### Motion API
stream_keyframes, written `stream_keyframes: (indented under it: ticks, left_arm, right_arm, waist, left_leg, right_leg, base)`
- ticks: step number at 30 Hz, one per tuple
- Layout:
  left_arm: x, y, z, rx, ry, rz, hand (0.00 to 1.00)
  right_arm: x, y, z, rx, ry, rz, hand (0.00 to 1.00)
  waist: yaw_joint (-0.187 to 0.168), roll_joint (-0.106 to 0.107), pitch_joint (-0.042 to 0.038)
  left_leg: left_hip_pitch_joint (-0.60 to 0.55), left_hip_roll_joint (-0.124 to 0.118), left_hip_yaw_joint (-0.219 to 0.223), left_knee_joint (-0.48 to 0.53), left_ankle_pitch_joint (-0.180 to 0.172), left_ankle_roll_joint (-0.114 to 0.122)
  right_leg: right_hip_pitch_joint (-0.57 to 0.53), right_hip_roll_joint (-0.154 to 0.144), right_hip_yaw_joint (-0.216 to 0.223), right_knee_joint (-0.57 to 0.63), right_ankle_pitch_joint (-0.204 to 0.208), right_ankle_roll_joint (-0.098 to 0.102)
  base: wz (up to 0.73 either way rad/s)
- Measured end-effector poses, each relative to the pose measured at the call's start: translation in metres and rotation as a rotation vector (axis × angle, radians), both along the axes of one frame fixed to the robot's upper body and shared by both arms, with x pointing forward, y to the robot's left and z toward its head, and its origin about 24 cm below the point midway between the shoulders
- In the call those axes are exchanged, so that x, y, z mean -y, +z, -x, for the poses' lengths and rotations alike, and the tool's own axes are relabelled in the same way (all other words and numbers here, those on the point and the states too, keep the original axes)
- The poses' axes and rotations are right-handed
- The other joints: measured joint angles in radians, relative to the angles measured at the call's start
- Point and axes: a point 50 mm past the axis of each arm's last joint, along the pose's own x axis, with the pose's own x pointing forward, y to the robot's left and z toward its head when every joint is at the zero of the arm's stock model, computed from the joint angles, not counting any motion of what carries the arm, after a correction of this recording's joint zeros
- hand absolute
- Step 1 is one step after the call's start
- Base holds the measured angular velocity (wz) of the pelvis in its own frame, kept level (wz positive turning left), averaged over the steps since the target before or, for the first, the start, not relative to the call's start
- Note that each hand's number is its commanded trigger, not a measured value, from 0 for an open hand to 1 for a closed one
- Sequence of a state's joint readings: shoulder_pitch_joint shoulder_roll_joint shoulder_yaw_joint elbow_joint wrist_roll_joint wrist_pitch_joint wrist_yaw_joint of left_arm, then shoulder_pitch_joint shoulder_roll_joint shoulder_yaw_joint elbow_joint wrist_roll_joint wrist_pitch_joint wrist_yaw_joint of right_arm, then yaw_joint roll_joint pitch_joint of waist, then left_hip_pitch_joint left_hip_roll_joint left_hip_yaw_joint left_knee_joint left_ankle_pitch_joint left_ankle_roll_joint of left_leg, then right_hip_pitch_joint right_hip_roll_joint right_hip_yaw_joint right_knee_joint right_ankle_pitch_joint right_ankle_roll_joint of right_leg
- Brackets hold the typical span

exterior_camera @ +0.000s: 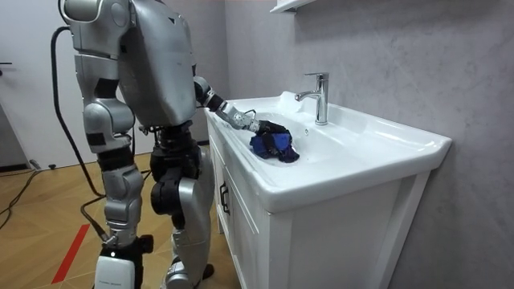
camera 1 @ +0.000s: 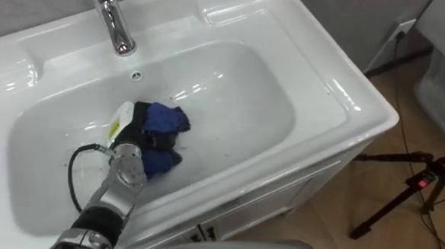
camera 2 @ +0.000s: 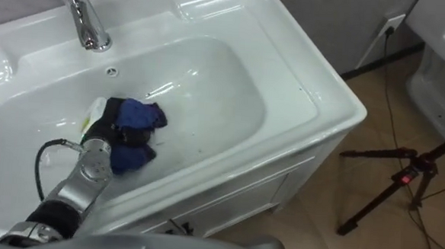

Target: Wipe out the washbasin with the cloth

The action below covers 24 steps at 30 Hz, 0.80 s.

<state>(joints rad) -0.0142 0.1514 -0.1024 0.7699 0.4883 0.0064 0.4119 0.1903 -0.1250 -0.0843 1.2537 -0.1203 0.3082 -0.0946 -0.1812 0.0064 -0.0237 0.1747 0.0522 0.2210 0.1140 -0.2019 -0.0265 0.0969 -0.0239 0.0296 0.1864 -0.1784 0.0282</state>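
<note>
1. The left hand [camera 1: 144, 134] reaches down into the left half of the basin [camera 1: 240, 87] and sits on a crumpled blue cloth [camera 1: 165, 119]. Soft folds bunch around it, so its hold cannot be told.
2. The cloth's long axis runs from the hand's wrist side towards the faucet [camera 1: 113, 20].
3. The faucet, of shiny chrome, stands upright on the rim beyond the hand.
4. The basin is glossy white, a rounded oblong bowl whose length stretches off to the hand's right.
5. Well to the hand's right, a black tripod [camera 1: 406, 187] stands on the wooden floor [camera 1: 339, 222].

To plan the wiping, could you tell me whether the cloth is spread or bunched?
Bunched: the cloth sits crumpled at the left hand.
</note>
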Motion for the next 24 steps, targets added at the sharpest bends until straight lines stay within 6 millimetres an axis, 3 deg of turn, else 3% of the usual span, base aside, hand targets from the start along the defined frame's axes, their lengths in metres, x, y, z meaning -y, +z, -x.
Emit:
stream_keyframes:
  ticks: [3,7,10,16,18,24]
  left_arm:
    - [-0.019,-0.002,0.013,-0.006,0.034,-0.111,1.0]
    - [-0.047,-0.003,0.027,-0.056,0.036,-0.305,1.0]
    - [-0.051,-0.006,0.034,-0.087,0.003,-0.401,1.0]
    - [-0.055,-0.007,0.038,-0.09,0.019,-0.43,1.0]
    - [-0.055,-0.008,0.042,-0.096,0.021,-0.43,1.0]
    - [-0.056,-0.007,0.043,-0.108,-0.039,-0.492,1.0]
  right_arm:
    - [0.004,0.001,-0.002,0.016,-0.033,0.039,0.0]
    - [0.012,0.003,-0.007,0.036,-0.048,0.077,0.0]
    - [0.021,0.006,-0.005,0.025,-0.029,0.1,0.0]
    - [0.03,0.008,-0.01,0.035,-0.024,0.12,0.0]
    - [0.032,0.009,-0.017,0.052,-0.02,0.126,0.0]
    - [0.038,0.01,-0.035,0.119,-0.033,0.131,0.0]
  waist:
    - [0.011,0.011,0.0019]
    - [0.021,0.032,-0.002]
    - [0.022,0.057,-0.0016]
    - [0.056,0.074,-0.0054]
    - [0.058,0.08,-0.0084]
    - [0.058,0.082,-0.0075]
  left_leg:
    - [0.02,0.015,-0.005,-0.001,-0.001,-0.011]
    - [0.025,0.028,-0.007,-0.002,-0.007,-0.023]
    - [0.025,0.027,-0.005,0.0,-0.007,-0.023]
    - [0.031,0.028,-0.013,0.008,-0.006,-0.024]
    - [0.031,0.028,-0.015,0.008,-0.006,-0.024]
    - [0.032,0.028,-0.016,0.007,-0.006,-0.024]
  right_leg:
    - [0.017,0.015,-0.006,-0.002,0.004,-0.008]
    - [0.017,0.028,-0.006,-0.005,0.005,-0.022]
    - [0.016,0.027,-0.006,-0.004,0.004,-0.023]
    - [0.009,0.027,-0.005,-0.002,0.001,-0.027]
    - [0.009,0.027,-0.005,-0.004,0.001,-0.027]
    - [0.02,0.027,-0.009,-0.005,0.0,-0.027]
  base:
    - [-0.13]
    - [-0.12]
    - [-0.01]
    - [-0.08]
    - [-0.04]
    - [0.02]
